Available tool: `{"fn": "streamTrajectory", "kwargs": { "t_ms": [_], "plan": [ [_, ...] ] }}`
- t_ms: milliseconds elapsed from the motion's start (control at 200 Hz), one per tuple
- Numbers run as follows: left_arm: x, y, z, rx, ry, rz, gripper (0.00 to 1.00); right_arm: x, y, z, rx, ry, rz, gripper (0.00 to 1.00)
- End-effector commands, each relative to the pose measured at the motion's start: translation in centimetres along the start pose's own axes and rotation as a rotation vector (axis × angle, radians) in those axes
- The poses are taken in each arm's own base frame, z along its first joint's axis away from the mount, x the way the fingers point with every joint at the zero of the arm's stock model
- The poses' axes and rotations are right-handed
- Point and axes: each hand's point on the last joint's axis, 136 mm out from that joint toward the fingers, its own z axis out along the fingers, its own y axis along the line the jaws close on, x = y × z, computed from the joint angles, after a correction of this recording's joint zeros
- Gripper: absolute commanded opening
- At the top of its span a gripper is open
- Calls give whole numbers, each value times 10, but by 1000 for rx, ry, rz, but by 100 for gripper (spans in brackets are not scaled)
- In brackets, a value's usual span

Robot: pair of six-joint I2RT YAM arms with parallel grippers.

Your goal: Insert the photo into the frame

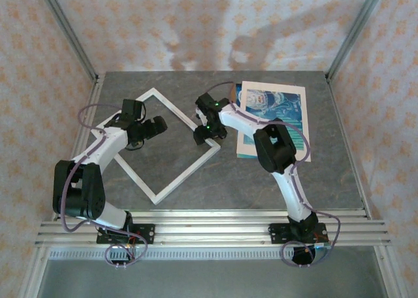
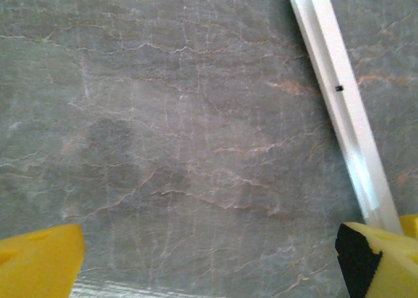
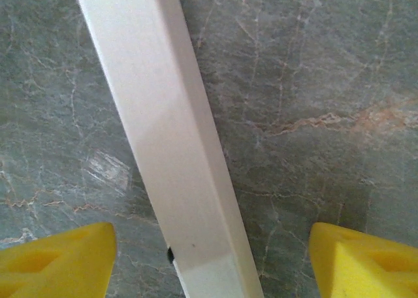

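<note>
The frame (image 1: pixel 187 176) is a thin white rectangle lying turned like a diamond on the grey table's left half. The photo (image 1: pixel 287 112), a teal-blue print with a white figure, lies flat at the back right, partly hidden by my right arm. My left gripper (image 1: pixel 157 126) hovers inside the frame's opening. It is open, with bare table between its yellow fingertips (image 2: pixel 39 262) and one frame bar (image 2: pixel 339 95) at the right. My right gripper (image 1: pixel 203 136) is open over the frame's right-hand bar (image 3: pixel 170 134), one yellow fingertip (image 3: pixel 55 262) on each side of it.
A pale cream margin (image 1: pixel 302 141) shows around the photo. Aluminium rails (image 1: pixel 209 223) run along the near edge where both arm bases are bolted. Patterned walls and metal posts (image 1: pixel 353 30) close in the table on three sides.
</note>
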Motion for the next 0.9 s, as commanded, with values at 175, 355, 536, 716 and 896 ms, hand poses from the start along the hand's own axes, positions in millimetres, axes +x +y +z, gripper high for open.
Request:
{"fn": "streamTrajectory", "kwargs": {
  "t_ms": [175,355,536,716,896],
  "plan": [
    [-14,-10,-3,63,-85,-94,100,4,-8,11,126,14,-40,56],
    [-22,-3,-7,47,-117,-121,100,3,-7,1,122,-29,11,37],
    [-35,1,-9,77,-145,-197,100,9,-11,-22,144,-72,92,28],
    [-46,2,-12,91,-179,-224,100,30,-11,-36,128,-57,184,28],
    [-47,-1,-10,108,-178,-244,100,52,-18,-40,144,-50,308,28]
  ]
}}
